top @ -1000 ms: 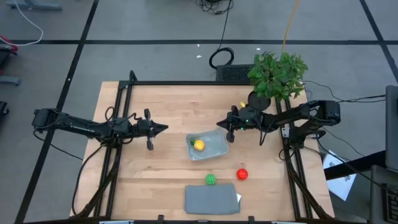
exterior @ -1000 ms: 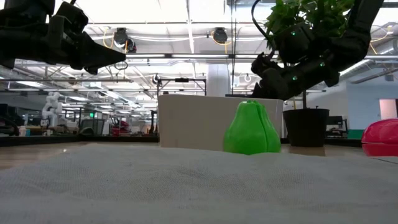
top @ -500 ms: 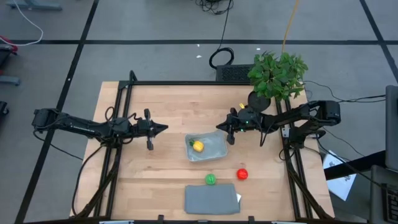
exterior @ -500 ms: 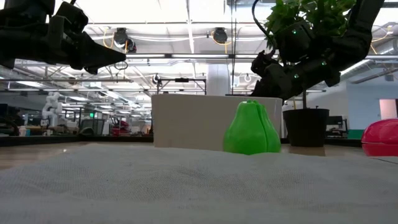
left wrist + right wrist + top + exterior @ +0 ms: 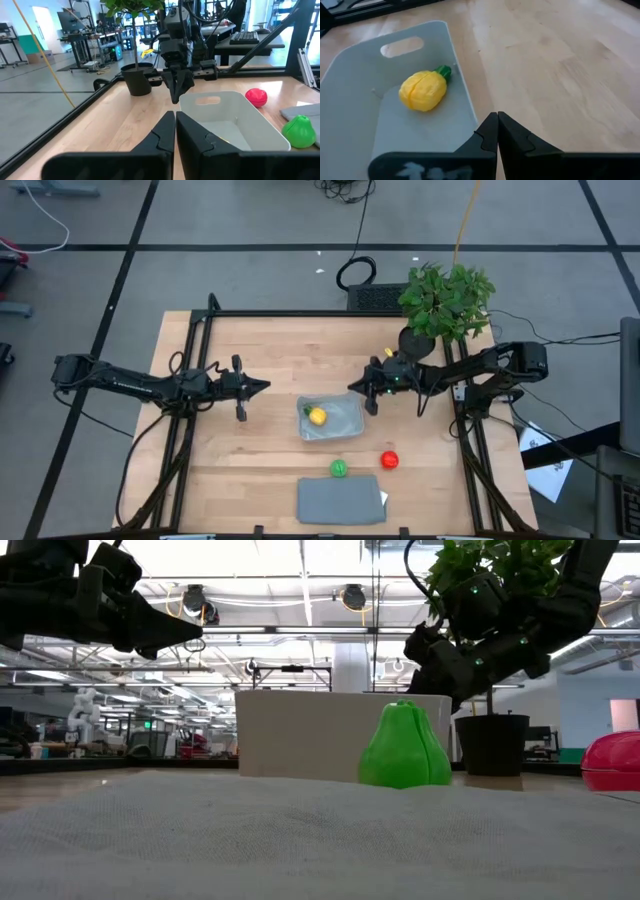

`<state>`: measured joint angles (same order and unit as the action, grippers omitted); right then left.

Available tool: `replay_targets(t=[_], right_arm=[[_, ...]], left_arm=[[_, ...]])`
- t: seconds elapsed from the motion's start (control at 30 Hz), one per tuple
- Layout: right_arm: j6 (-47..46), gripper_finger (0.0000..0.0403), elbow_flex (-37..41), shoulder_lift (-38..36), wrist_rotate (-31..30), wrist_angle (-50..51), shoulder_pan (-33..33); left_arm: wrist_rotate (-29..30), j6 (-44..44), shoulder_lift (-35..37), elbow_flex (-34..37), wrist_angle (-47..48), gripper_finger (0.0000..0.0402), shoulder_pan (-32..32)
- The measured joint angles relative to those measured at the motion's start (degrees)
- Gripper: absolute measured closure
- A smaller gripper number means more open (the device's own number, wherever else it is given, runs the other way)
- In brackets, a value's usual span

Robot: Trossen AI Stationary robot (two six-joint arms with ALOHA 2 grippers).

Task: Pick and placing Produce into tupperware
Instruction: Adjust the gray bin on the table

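The tupperware sits near the middle of the table, its long axis running roughly left to right in the high view, slightly skewed. Inside it, toward its left end, lies the yellow fruit; in the right wrist view its green stem points toward the container's right rim (the fruit lies on its side). The green fruit stands upright on the table, just beside the far edge of the grey cloth, and the red fruit rests a little to its right, both outside the tupperware.

The right gripper hovers at the tupperware's upper right corner, fingers pressed together and holding nothing. The left gripper waits well apart to the left, also closed and empty, pointing toward the container.

The table is pale wood with a black frame. A potted plant stands at its far right corner. Beyond lies a grey floor with dark lines and cables; the low view shows a workshop hall with ceiling lights.
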<state>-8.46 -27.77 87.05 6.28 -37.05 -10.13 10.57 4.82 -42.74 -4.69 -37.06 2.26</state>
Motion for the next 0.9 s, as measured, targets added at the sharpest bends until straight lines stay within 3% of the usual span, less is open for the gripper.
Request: replay_targets(t=[0.9], right_arm=[[-1.1,0.0403,0.0,0.0,-0.2,0.8,3.1]], left_arm=[[0.0,-0.2,0.0,0.0,0.0,0.0382,0.0]])
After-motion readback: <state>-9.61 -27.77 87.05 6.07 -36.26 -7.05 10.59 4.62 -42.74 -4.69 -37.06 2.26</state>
